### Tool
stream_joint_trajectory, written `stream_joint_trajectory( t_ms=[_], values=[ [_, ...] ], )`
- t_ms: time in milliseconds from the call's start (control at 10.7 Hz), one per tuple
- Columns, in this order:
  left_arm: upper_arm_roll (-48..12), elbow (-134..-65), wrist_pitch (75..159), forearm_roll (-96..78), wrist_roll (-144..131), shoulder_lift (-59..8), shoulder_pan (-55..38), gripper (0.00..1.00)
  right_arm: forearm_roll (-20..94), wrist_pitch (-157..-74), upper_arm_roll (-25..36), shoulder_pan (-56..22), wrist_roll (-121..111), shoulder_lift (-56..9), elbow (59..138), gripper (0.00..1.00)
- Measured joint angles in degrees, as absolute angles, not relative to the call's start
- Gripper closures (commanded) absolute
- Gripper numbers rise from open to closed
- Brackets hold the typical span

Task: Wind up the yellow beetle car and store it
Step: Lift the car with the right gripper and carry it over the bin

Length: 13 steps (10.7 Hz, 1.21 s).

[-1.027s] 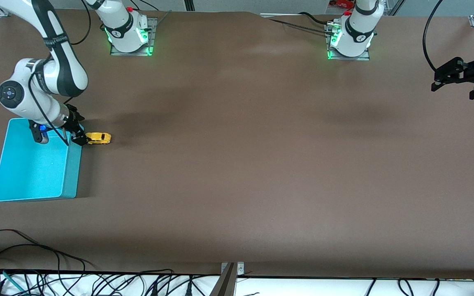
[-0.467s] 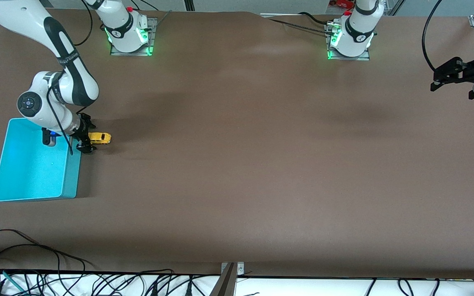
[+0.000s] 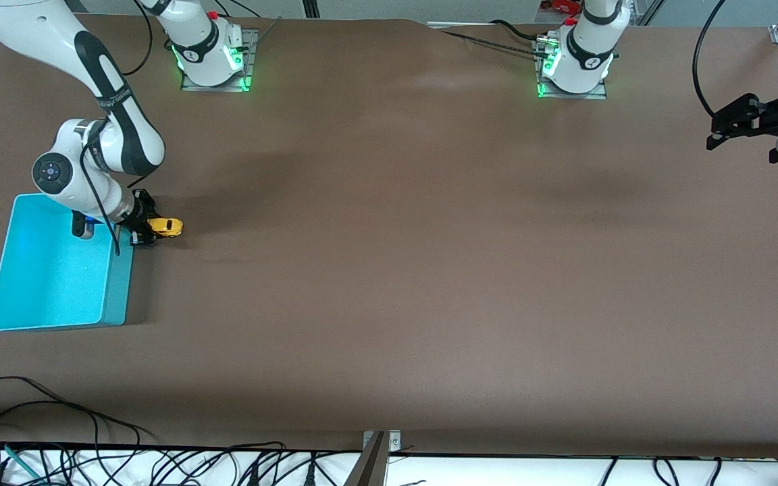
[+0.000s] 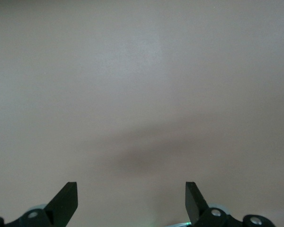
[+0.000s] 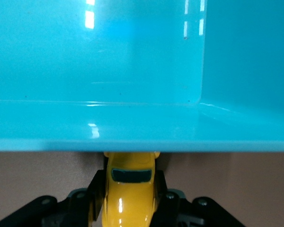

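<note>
Right claw [image 3: 146,230] pinches the yellow beetle car [image 3: 165,227] by its sides, both fingers [image 5: 95,189] pressed against the little body low over the brown worktop [image 3: 429,270]. Its rounded, glossy yellow shell carries a dark window and black wheels, and it is tiny next to the turquoise bin [image 3: 119,283]. It sits on the worktop just beside the bin's outer wall, near the bin corner closest to the right arm's base. Left claw [image 4: 131,201] hangs spread wide over bare worktop, well apart from the bin, at the left arm's end, waiting.
</note>
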<state>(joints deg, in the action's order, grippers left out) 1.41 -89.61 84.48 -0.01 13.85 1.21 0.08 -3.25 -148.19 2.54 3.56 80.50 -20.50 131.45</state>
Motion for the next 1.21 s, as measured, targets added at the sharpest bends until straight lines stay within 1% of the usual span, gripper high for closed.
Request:
stream_joint_trajectory(
  t_ms=[187, 373, 560, 747, 840, 933, 1027, 1213],
  values=[
    [1.42, -89.6, 84.48, -0.01, 13.85, 1.21, 0.08, 0.0, -3.26, -146.95, 2.39, 3.51, 80.5, -20.11, 131.14, 0.84],
    [1.46, -89.6, 84.48, -0.01, 13.85, 1.21, 0.08, 0.0, -3.26, -141.96, 1.91, 3.31, 80.51, -17.56, 129.92, 0.84],
    [1.48, -89.61, 84.48, -0.01, 13.85, 1.21, 0.08, 0.0, -3.26, -133.6, 0.72, 3.15, 80.56, -13.32, 127.14, 0.84],
    [1.49, -89.6, 84.47, 0.0, 13.85, 1.21, 0.07, 0.0, -3.33, -120.76, 0.04, 2.92, 80.26, -11.23, 118.24, 0.85],
    [1.49, -89.6, 84.46, -0.01, 13.85, 1.21, 0.07, 0.0, -3.34, -116.4, 0.02, 2.92, 79.54, -11.21, 113.76, 0.84],
    [1.49, -89.6, 84.46, -0.01, 13.85, 1.21, 0.07, 0.0, -3.35, -114.03, 0.05, 2.95, 78.4, -11.3, 110.74, 0.84],
    [1.49, -89.6, 84.46, -0.01, 13.85, 1.21, 0.07, 0.0, -3.4, -113.21, 0.22, 3.05, 77.08, -11.47, 109.35, 0.84],
    [1.51, -89.6, 84.46, 0.0, 13.85, 1.21, 0.06, 0.0, -4.16, -113.17, 1.91, 3.48, 73.09, -12.12, 109.08, 0.84]
  ],
)
